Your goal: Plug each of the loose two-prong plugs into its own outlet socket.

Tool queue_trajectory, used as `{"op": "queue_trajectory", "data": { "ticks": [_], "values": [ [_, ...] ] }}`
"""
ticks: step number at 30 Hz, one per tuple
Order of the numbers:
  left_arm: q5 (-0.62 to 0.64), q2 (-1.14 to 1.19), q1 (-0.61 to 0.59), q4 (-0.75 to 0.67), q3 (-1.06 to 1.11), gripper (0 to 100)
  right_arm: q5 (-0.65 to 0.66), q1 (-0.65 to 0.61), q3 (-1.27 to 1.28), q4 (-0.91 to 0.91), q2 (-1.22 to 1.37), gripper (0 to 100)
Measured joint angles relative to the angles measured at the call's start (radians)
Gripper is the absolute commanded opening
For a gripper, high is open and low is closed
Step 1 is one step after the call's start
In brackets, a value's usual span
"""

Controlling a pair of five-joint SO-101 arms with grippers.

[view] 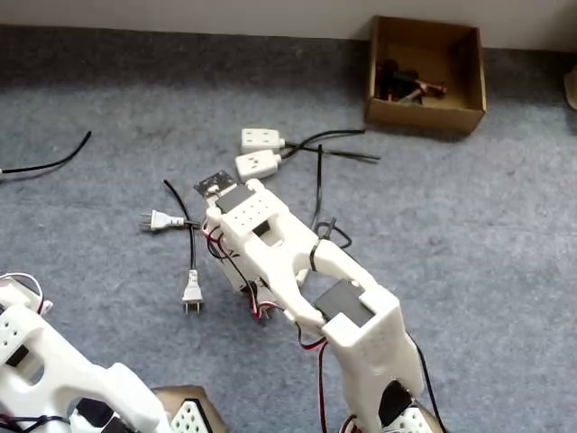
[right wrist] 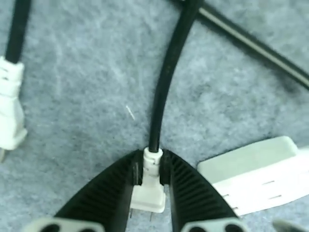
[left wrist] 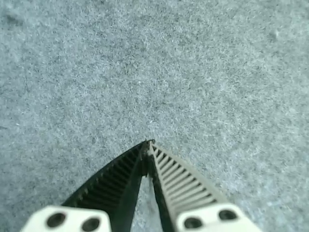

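Note:
My right gripper (right wrist: 149, 166) is shut on a white two-prong plug (right wrist: 148, 191), gripping it by the neck where its black cord (right wrist: 166, 77) leaves. A white outlet socket (right wrist: 260, 174) lies on the carpet just beside that plug. In the high view the right gripper (view: 221, 191) sits just below two white outlet sockets (view: 257, 164) (view: 262, 138). Two more white plugs (view: 160, 219) (view: 192, 296) lie loose on the carpet to its left; one of them (right wrist: 9, 111) is seen in the right wrist view. My left gripper (left wrist: 148, 145) is shut and empty over bare carpet; its arm (view: 54, 379) is at the bottom left.
A cardboard box (view: 424, 99) with small parts stands at the back right. Black cords (view: 329, 144) run from the sockets toward the right. Another black cable (view: 50, 162) lies at the far left. Grey carpet covers the whole floor.

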Motion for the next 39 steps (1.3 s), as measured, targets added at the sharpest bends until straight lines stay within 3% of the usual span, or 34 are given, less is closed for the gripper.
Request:
{"op": "queue_trajectory", "data": {
  "ticks": [26, 39],
  "values": [
    [0.000, 0.000, 0.000, 0.000, 0.000, 1, -0.029, 0.026, -0.005, 0.009, 0.002, 5.3],
    [0.000, 0.000, 0.000, 0.000, 0.000, 1, -0.063, 0.028, -0.054, 0.026, 0.123, 5.3]
  ]
}}
